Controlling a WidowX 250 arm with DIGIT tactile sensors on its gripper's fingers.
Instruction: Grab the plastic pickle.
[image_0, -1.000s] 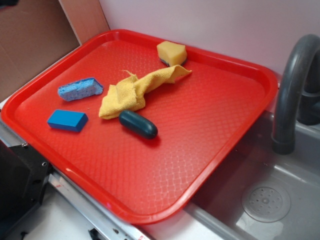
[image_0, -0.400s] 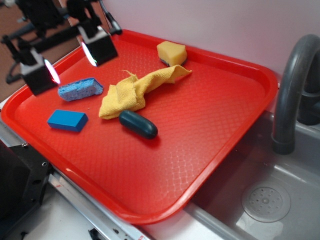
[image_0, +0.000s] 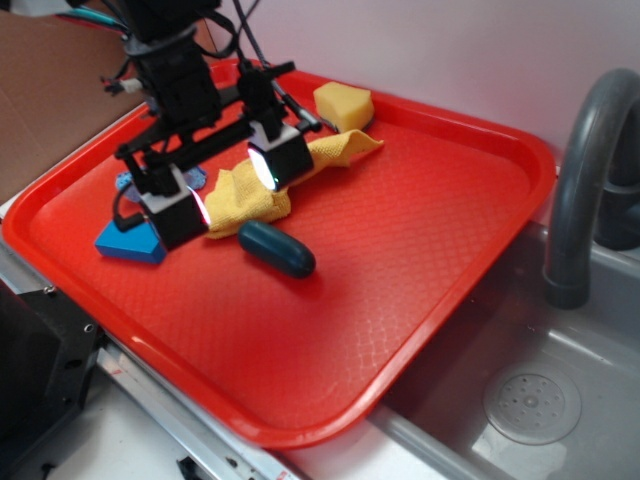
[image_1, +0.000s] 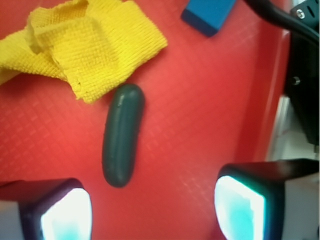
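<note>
Plastic pickle (image_0: 277, 248), dark teal-green capsule, lying flat on red tray (image_0: 400, 250), beside yellow cloth (image_0: 262, 185)

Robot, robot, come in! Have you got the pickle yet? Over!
Gripper open, above tray, holding nothing. Pickle lying free, not grabbed. Yellow cloth right beside one end.

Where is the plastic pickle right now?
The plastic pickle lies on the red tray just in front of the yellow cloth, below the open gripper.

The plastic pickle (image_1: 122, 134) looks smooth and matt; the yellow cloth (image_1: 85, 47) is coarse-woven; the red plastic tray (image_0: 420, 240) is finely textured and slightly glossy.
</note>
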